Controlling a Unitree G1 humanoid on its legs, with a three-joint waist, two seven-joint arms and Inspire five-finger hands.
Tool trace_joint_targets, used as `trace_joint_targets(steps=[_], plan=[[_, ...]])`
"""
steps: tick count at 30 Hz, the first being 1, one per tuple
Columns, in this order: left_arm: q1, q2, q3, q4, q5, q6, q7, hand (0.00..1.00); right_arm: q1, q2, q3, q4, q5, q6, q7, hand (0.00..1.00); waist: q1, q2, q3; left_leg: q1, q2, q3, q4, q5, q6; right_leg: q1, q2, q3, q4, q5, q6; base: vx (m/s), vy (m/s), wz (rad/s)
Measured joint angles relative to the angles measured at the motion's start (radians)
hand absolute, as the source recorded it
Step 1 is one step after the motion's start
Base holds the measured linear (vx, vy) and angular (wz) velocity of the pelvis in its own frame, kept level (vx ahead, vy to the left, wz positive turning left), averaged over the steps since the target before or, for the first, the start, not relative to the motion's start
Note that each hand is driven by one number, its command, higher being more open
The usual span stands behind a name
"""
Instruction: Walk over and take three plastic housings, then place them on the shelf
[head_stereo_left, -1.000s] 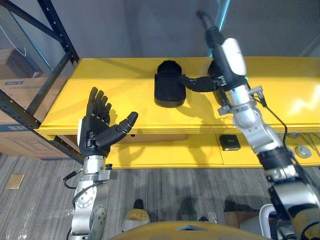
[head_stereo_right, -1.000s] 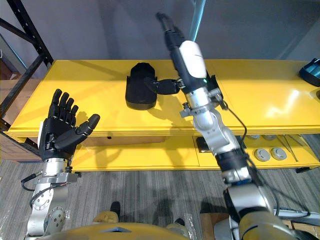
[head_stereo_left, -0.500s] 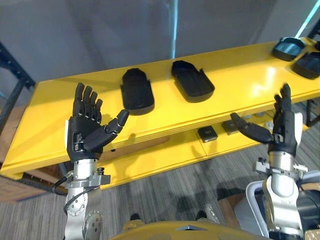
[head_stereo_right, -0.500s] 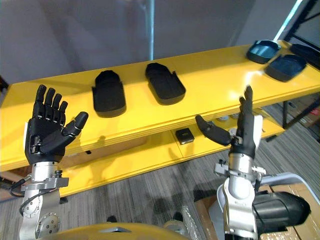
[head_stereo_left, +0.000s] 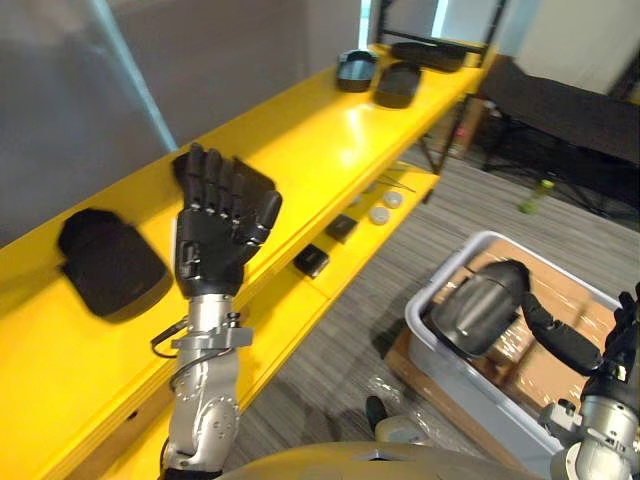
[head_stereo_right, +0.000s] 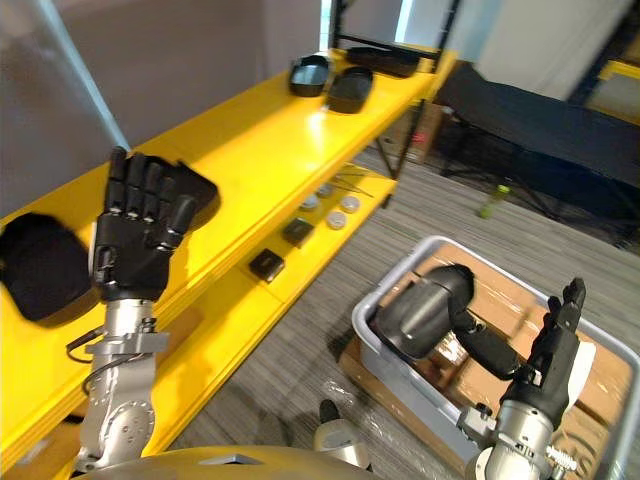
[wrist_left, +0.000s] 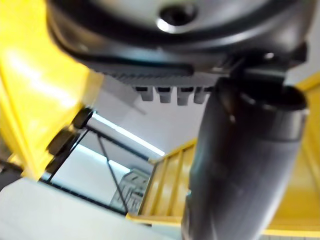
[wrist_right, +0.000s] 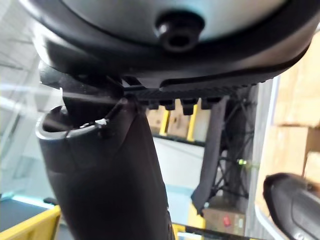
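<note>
plastic housing (head_stereo_left: 110, 262) flat on shelf (head_stereo_left: 330, 140) | left hand (head_stereo_left: 215, 235) raised, fingers spread, empty | right hand (head_stereo_right: 558, 335) raised, fingers straight, empty | step: fetch another; keep hands clear of shelf edge when turning

Shelf (head_stereo_left: 330, 150): metal by its look, coated in yellow paint, glossy, with light reflected as bright patches along the upper surface.
Housing on the shelf (head_stereo_left: 110, 265): black plastic, matt, smooth.
Left hand (head_stereo_left: 215, 235): black plastic shells, matt, with segmented fingers (head_stereo_left: 212, 185).
Floor (head_stereo_left: 380, 330): grey, matt, with a streaked grain pattern.
Bin (head_stereo_left: 440, 272): light grey plastic with a smooth rim.
Housing in the bin (head_stereo_left: 478, 308): dark grey plastic, smooth, with a soft sheen on the rounded top.
Boxes (head_stereo_left: 545, 375): brown cardboard, matt.
</note>
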Motion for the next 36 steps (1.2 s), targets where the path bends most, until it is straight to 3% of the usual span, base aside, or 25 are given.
trace_joint_targets(steps=[2, 5, 6, 8, 9, 10, 12, 16, 19, 22, 23, 24, 26, 29, 31, 32, 33, 35, 36], plan=[[-0.020, -0.003, -0.038, 0.018, 0.000, 0.003, 0.015, 1.00, 0.001, 0.014, 0.027, -0.012, 0.062, -0.005, 0.008, 1.00, -0.015, 0.002, 0.001, 0.000, 0.020, 0.027, 0.022, -0.005, -0.005, -0.006, 0.017, 0.007, 0.000, 0.002, -0.004, 0.01, -0.038, -0.28], [-0.028, -0.041, -0.049, 0.023, 0.000, 0.002, 0.047, 1.00, -0.024, 0.021, 0.117, -0.063, 0.157, -0.022, 0.045, 1.00, -0.010, 0.016, 0.006, -0.005, 0.031, 0.044, 0.055, -0.006, 0.003, -0.025, 0.047, 0.034, 0.002, 0.005, -0.015, -0.01, -0.042, -0.34], [-0.027, -0.048, -0.041, 0.025, 0.002, 0.003, 0.078, 1.00, -0.051, 0.017, 0.166, -0.065, 0.152, -0.026, 0.069, 1.00, 0.006, 0.016, 0.007, -0.020, 0.031, 0.002, 0.095, -0.010, 0.046, -0.032, 0.052, 0.065, 0.003, 0.007, -0.024, -0.02, -0.066, -0.65], [-0.015, -0.051, -0.014, 0.016, 0.008, 0.003, 0.132, 1.00, -0.105, 0.001, 0.266, -0.061, 0.143, -0.026, 0.116, 1.00, 0.045, 0.024, 0.019, -0.062, 0.027, -0.188, 0.215, -0.045, 0.159, -0.037, 0.064, 0.133, 0.007, 0.000, -0.045, -0.05, -0.014, -0.87], [0.008, -0.053, 0.001, -0.005, 0.009, 0.004, 0.141, 1.00, -0.139, -0.022, 0.307, -0.052, 0.143, -0.025, 0.127, 1.00, 0.067, 0.025, 0.028, -0.085, 0.009, -0.303, 0.261, -0.092, 0.183, -0.042, 0.067, 0.161, 0.011, -0.003, -0.049, -0.08, 0.102, -1.08], [0.049, -0.051, 0.013, -0.041, 0.022, 0.005, 0.143, 1.00, -0.194, -0.066, 0.342, -0.028, 0.144, -0.024, 0.136, 1.00, 0.104, 0.049, 0.029, -0.113, -0.049, -0.453, 0.285, -0.142, 0.197, -0.060, 0.078, 0.202, 0.025, -0.002, -0.053, -0.09, 0.150, -0.97], [0.098, -0.042, 0.027, -0.084, 0.045, 0.004, 0.124, 1.00, -0.267, -0.109, 0.369, 0.036, 0.144, -0.015, 0.134, 1.00, 0.139, 0.069, 0.029, -0.118, -0.081, -0.553, 0.292, -0.170, 0.229, -0.085, 0.097, 0.215, 0.054, 0.003, -0.057, -0.10, 0.188, -0.60], [0.144, -0.039, 0.058, -0.123, 0.044, 0.002, 0.078, 1.00, -0.259, -0.090, 0.409, 0.089, 0.147, 0.021, 0.076, 1.00, 0.177, 0.045, 0.045, -0.146, -0.126, -0.609, 0.292, -0.168, 0.225, -0.107, 0.055, 0.199, 0.071, 0.015, -0.040, -0.07, 0.136, 0.16], [0.217, -0.040, 0.098, -0.126, 0.008, -0.006, 0.043, 1.00, -0.142, -0.062, 0.461, 0.089, 0.148, 0.038, 0.084, 1.00, 0.184, 0.028, 0.055, -0.141, -0.145, -0.632, 0.300, -0.188, 0.202, -0.129, 0.050, 0.198, 0.119, 0.018, -0.035, -0.06, 0.091, -0.16], [0.263, -0.039, 0.123, -0.127, -0.033, -0.014, 0.033, 1.00, -0.080, -0.053, 0.482, 0.084, 0.191, 0.038, 0.134, 1.00, 0.207, 0.007, 0.081, -0.098, -0.153, -0.559, 0.301, -0.249, 0.202, -0.154, 0.056, 0.154, 0.150, 0.029, -0.018, -0.17, 0.023, -0.70], [0.264, -0.036, 0.127, -0.123, -0.033, -0.014, 0.040, 1.00, -0.087, -0.055, 0.486, 0.085, 0.215, 0.037, 0.143, 1.00, 0.211, -0.010, 0.089, -0.093, -0.164, -0.535, 0.300, -0.249, 0.202, -0.145, 0.019, 0.079, 0.119, 0.008, -0.048, -0.32, 0.039, -1.01], [0.263, -0.040, 0.136, -0.125, -0.037, -0.014, 0.047, 1.00, -0.131, -0.073, 0.502, 0.091, 0.234, 0.032, 0.144, 1.00, 0.233, 0.002, 0.095, -0.092, -0.157, -0.515, 0.272, -0.238, 0.215, -0.181, -0.021, -0.057, 0.151, -0.046, -0.121, -0.33, 0.017, -0.87], [0.233, -0.034, 0.164, -0.115, -0.055, -0.017, 0.044, 1.00, -0.253, -0.104, 0.559, 0.150, 0.209, 0.005, 0.120, 1.00, 0.239, -0.011, 0.093, -0.110, -0.163, -0.491, 0.244, -0.227, 0.193, -0.278, -0.103, -0.139, 0.471, -0.096, -0.173, -0.32, -0.030, -0.42], [0.177, -0.034, 0.166, -0.064, -0.066, -0.025, 0.045, 1.00, -0.439, -0.126, 0.676, 0.334, 0.103, 0.005, -0.014, 1.00, 0.254, -0.001, 0.090, -0.112, -0.145, -0.496, 0.250, -0.206, 0.159, -0.267, -0.216, -0.162, 0.902, -0.246, -0.190, -0.20, -0.080, 0.08], [0.170, -0.041, 0.163, -0.056, -0.106, -0.027, 0.024, 1.00, -0.485, -0.119, 0.725, 0.396, 0.098, 0.013, -0.046, 1.00, 0.263, 0.005, 0.085, -0.132, -0.123, -0.497, 0.250, -0.189, 0.133, -0.229, -0.275, -0.162, 0.928, -0.248, -0.194, -0.09, -0.174, -0.07], [0.170, -0.039, 0.157, -0.057, -0.111, -0.027, 0.009, 1.00, -0.484, -0.098, 0.726, 0.409, 0.101, 0.023, -0.050, 1.00, 0.263, -0.014, 0.075, -0.158, -0.109, -0.496, 0.264, -0.179, 0.114, -0.197, -0.302, -0.170, 0.845, -0.202, -0.181, -0.02, -0.210, -0.19], [0.167, -0.033, 0.154, -0.054, -0.112, -0.025, 0.003, 1.00, -0.472, -0.092, 0.724, 0.413, 0.102, 0.025, -0.050, 1.00, 0.263, -0.017, 0.072, -0.174, -0.099, -0.496, 0.272, -0.177, 0.101, -0.184, -0.299, -0.175, 0.790, -0.208, -0.136, -0.02, -0.297, -0.49], [0.163, -0.045, 0.117, -0.041, -0.113, 0.006, -0.009, 1.00, -0.444, -0.113, 0.684, 0.414, 0.105, 0.053, -0.029, 1.00, 0.267, 0.026, 0.059, -0.197, -0.023, -0.464, 0.229, -0.131, 0.069, -0.153, -0.204, -0.239, 0.596, -0.255, -0.083, 0.02, -0.340, -1.04], [0.155, -0.036, 0.106, -0.038, -0.113, 0.025, -0.020, 1.00, -0.424, -0.121, 0.655, 0.412, 0.104, 0.064, -0.017, 1.00, 0.260, 0.013, 0.052, -0.193, -0.003, -0.419, 0.208, -0.110, 0.047, -0.129, -0.195, -0.295, 0.498, -0.295, -0.017, 0.04, -0.425, -1.41]])
